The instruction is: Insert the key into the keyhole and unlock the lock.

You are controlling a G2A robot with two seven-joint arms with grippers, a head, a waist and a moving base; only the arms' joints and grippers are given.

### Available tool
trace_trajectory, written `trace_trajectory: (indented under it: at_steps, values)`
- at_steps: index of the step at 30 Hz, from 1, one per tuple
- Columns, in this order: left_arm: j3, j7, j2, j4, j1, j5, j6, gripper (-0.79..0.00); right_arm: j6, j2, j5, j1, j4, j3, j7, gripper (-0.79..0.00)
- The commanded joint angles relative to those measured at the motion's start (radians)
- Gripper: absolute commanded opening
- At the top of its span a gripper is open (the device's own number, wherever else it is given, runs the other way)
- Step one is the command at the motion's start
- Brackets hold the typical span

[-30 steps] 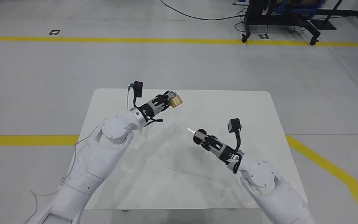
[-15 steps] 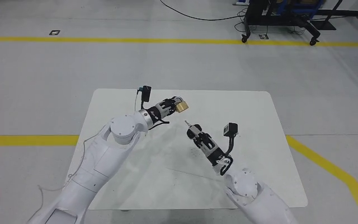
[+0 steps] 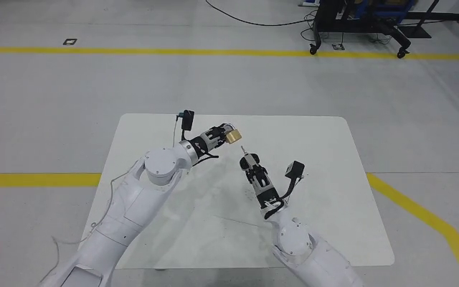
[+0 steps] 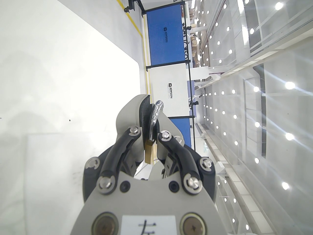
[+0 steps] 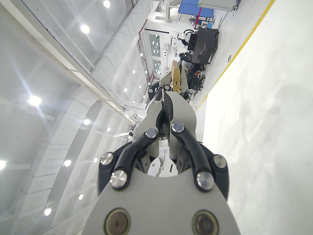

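The left gripper [image 3: 224,134] has its fingers [image 4: 127,118] clamped on the lock [image 3: 233,134], held above the counter [image 3: 323,143] near the middle of its far edge. The right gripper [image 3: 247,161] pinches the key [image 3: 243,152] tight, with the tip near the lock but apart from it. The keyhole [image 5: 175,82] faces the key. A white label [image 4: 148,225] bearing one handwritten character sits on the left gripper's housing.

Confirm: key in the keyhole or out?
Out. In the top view the key, in the right gripper, ends short of the lock held by the left gripper; a gap of table shows between them.
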Motion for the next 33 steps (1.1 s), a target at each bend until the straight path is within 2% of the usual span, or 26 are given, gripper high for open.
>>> trace_trajectory:
  at_steps: [1, 33]
  values:
    - [-0.002, -0.007, -0.002, 0.0, 0.002, 0.0, 0.0, -0.785, 0.009, -0.006, -0.002, 0.006, 0.006, -0.004, 0.0, -0.785]
    - [-0.028, -0.093, -0.021, 0.006, 0.015, 0.033, -0.001, -0.785, 0.047, -0.064, -0.059, 0.014, 0.063, 0.043, 0.027, -0.785]
